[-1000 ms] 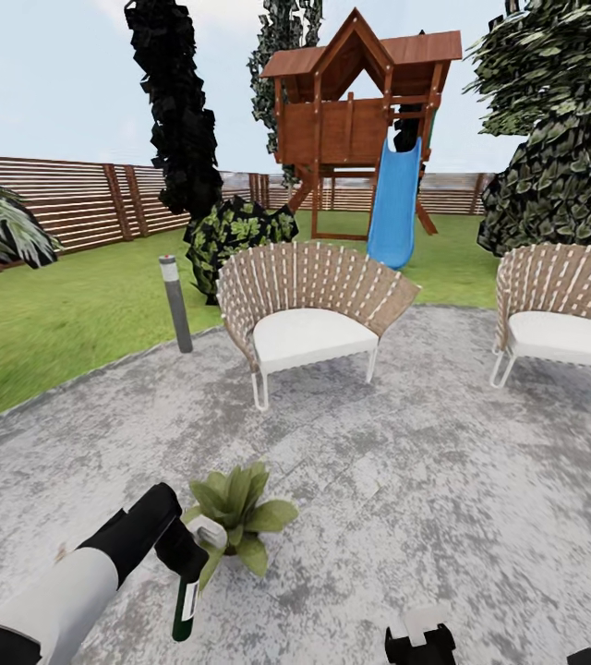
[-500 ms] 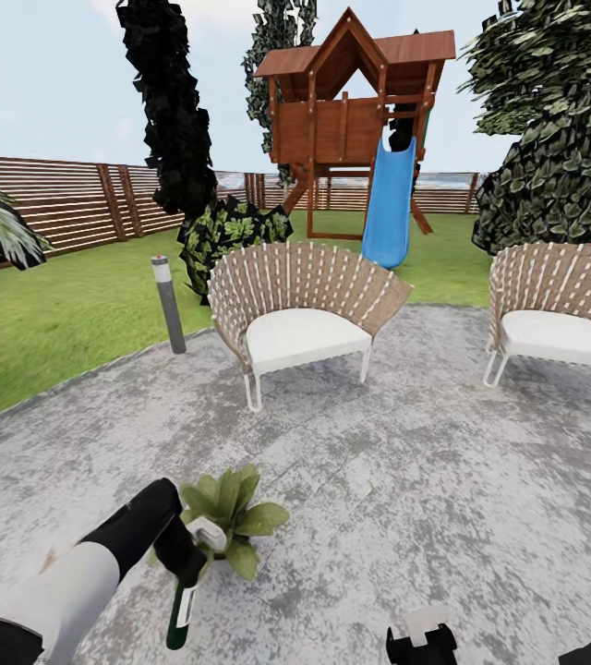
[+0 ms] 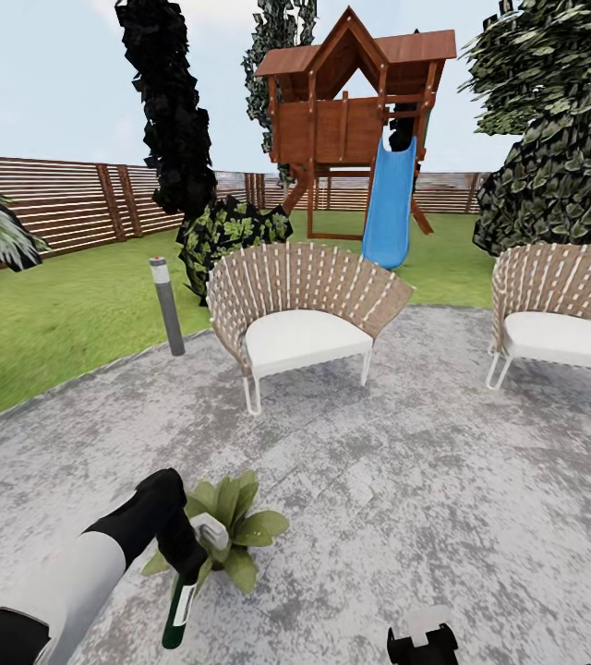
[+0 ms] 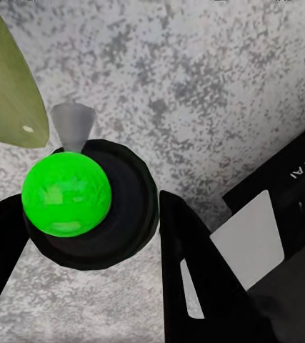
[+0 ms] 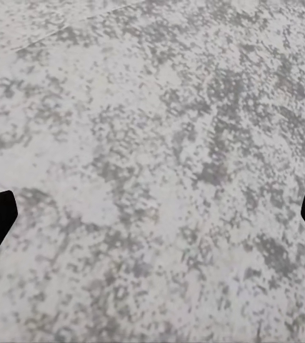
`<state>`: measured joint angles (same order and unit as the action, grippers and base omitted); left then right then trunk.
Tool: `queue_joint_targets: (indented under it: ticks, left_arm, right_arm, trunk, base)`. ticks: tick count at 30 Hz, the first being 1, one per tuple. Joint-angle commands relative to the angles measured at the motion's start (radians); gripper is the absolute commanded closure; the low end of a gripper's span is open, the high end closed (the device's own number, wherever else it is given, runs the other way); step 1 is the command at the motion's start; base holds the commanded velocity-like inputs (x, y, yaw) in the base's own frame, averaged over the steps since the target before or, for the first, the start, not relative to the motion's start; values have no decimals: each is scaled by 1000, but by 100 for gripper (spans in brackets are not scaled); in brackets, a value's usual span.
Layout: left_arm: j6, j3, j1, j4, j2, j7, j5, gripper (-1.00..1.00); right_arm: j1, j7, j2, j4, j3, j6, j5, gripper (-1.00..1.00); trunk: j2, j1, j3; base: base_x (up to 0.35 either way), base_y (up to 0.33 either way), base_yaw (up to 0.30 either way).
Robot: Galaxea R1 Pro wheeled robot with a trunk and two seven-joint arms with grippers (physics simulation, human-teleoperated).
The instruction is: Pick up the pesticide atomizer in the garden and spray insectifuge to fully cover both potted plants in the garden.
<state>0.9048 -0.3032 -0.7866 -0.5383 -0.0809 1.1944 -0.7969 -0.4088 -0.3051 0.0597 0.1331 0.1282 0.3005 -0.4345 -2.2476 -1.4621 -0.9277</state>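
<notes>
Head view, left end effector (image 3: 187, 554) gripping pesticide atomizer (image 3: 181, 605)

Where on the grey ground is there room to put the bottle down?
The paved patio is bare between the potted plant and the two wicker chairs, and under the open right gripper. It is crowded near the plant, where the left gripper holds the pesticide atomizer against the leaves.

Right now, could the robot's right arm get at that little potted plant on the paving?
Probably, with a stretch. The right claw is open and empty, and bare patio lies between it and the potted plant; the left claw with the atomizer crowds one side.
</notes>
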Motion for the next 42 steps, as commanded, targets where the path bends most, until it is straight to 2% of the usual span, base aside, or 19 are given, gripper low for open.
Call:
queue_joint_targets:
  ticks: [1, 6, 20, 23, 26, 27, 30, 35, 37, 39, 42]
  left_arm:
    - [6, -4, 0, -3, 0, 12, -7, 100]
    - [6, -5, -11, -2, -1, 62, -6, 100]
    - [0, -3, -2, -1, -1, 60, -4, 100]
    - [3, -3, -11, -4, 31, 60, -4, 100]
    - [7, -4, -23, -4, 82, 60, -7, 100]
    - [8, -4, -35, -2, 85, 60, -7, 100]
    - [7, 1, -45, 5, 70, 60, -7, 100]
    - [5, 2, -38, 10, 13, 62, -7, 100]
    - [5, 2, -38, 10, 6, 63, -7, 100]
    - [6, -1, -42, 7, 15, 63, -7, 100]
    - [8, -5, -52, -1, 66, 63, -7, 100]
  right_arm:
    - [-1, -3, 0, -1, 8, 3, -10, -100]
    - [-1, -3, 0, -1, 8, 3, -10, -100]
    - [-1, -2, 0, -1, 8, 4, -11, -100]
    - [-1, -2, 0, -1, 8, 4, -11, -100]
    - [-1, -2, 0, -1, 8, 4, -11, -100]
    - [-1, -2, 0, -1, 8, 4, -11, -100]
    - [-1, -2, 0, -1, 8, 4, -11, -100]
    - [-1, -2, 0, -1, 8, 4, -11, -100]
    - [-1, -2, 0, -1, 8, 4, -11, -100]
    - [-1, -2, 0, -1, 8, 4, -11, -100]
    - [-1, -2, 0, -1, 8, 4, -11, -100]
  trunk:
    - [0, 0, -1]
    - [0, 0, -1]
    - [0, 0, -1]
    - [0, 0, -1]
    - [0, 0, -1]
    - [0, 0, -1]
    - [0, 0, -1]
    - [0, 0, -1]
    - [0, 0, -1]
    - [0, 0, -1]
    - [0, 0, -1]
  base:
    - [7, 0, 0]
    - [0, 0, 0]
    - [0, 0, 0]
    - [0, 0, 0]
    - [0, 0, 0]
    - [0, 0, 0]
    - [0, 0, 0]
    - [0, 0, 0]
    - [0, 0, 0]
    - [0, 0, 0]
    - [0, 0, 0]
